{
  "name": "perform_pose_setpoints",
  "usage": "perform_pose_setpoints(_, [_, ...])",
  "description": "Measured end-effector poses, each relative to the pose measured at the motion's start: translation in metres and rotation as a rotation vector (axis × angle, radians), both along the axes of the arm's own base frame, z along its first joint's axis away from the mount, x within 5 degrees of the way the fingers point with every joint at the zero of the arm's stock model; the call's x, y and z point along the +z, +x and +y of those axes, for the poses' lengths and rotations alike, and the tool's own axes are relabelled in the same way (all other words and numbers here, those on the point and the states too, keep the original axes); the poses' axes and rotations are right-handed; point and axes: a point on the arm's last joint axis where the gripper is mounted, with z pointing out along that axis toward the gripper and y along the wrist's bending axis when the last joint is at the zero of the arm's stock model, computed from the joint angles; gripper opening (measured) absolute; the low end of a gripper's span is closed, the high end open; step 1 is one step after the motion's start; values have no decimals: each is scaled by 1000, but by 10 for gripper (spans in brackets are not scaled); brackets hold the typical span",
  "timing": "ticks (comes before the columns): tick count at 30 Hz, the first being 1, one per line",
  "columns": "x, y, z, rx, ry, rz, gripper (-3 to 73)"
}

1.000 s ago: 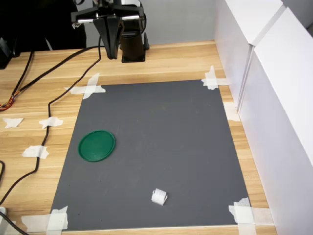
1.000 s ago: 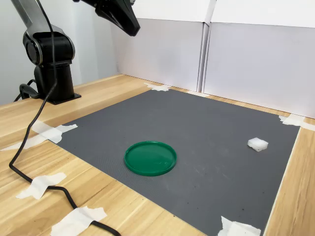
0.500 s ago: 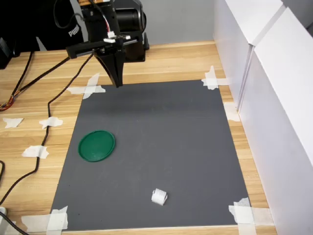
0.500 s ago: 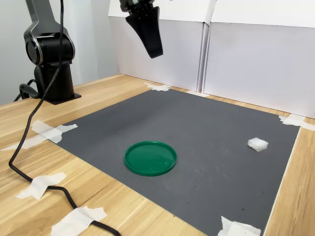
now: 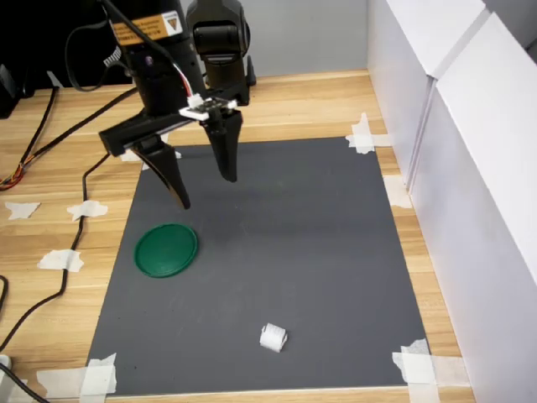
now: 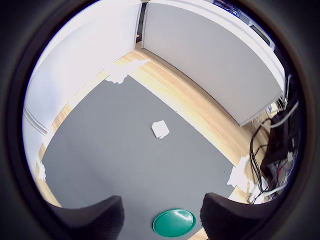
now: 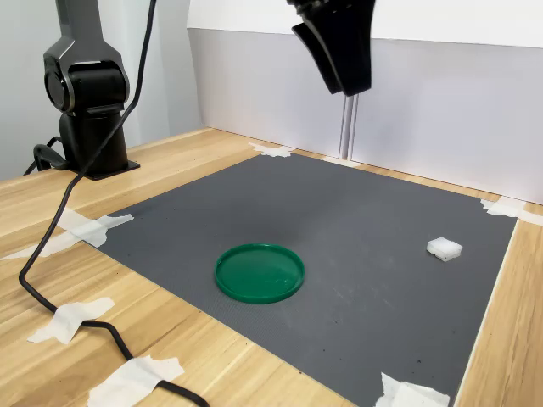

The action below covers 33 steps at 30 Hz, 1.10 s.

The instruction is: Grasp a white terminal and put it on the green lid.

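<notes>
Moved out from the base over the dark grey mat (image 5: 277, 252), with the black two-fingered gripper (image 5: 201, 180) now spread wide where a second ago it hung shut near the base. Holds nothing; hangs high above the mat, fingers pointing down (a travelling pose, most likely, opened early for the coming grasp). Sits well ahead of the gripper and off toward the first exterior view's lower right: the small white blocky plastic terminal (image 5: 273, 337), resting alone on the mat near its front edge, untouched. Looks roughly cube-like with softened edges, pale against the grey, easy to pick out in the wrist view (image 6: 160, 129). Lies almost below the gripper, a little to the first exterior view's left: the flat round dark-green plastic lid (image 5: 167, 249), thin rim up, bare on top. Seems far smaller than the lid, that terminal, so placing should forgive some error.
</notes>
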Motion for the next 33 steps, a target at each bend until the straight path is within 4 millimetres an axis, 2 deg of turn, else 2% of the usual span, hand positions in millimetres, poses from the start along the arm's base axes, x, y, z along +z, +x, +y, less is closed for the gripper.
perform_pose_setpoints(4, [-2, 13, 19, 36, 4, 12, 712])
perform_pose_setpoints(14, [-1, 43, 50, 56, 43, 3, 715])
perform_pose_setpoints(33, [-82, 93, 55, -4, 22, 70, 686])
